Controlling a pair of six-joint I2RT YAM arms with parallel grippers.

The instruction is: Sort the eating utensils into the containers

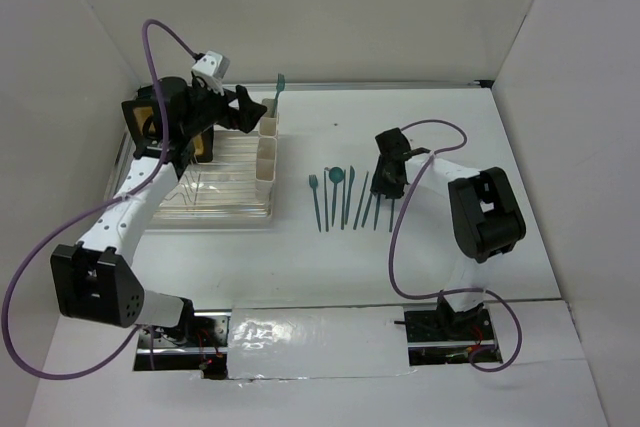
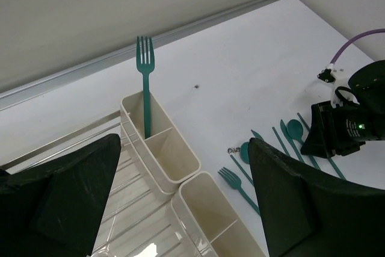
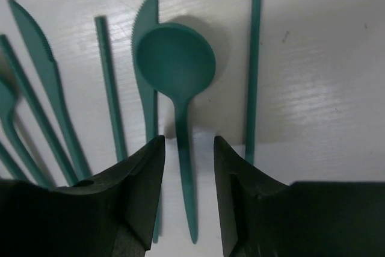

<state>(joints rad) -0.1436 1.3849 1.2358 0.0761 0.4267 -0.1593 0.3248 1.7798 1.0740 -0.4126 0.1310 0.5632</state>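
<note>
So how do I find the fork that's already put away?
On the left side of the table, find the clear dish rack, then the row of cream cups along its right edge. In the farthest cup one green fork stands upright, prongs up. It's the only one standing in a cup; the other utensils lie flat on the table.

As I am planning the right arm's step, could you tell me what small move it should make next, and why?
Probably close the right gripper on the spoon: its open fingers straddle the handle, which lies flat on the table.
</note>
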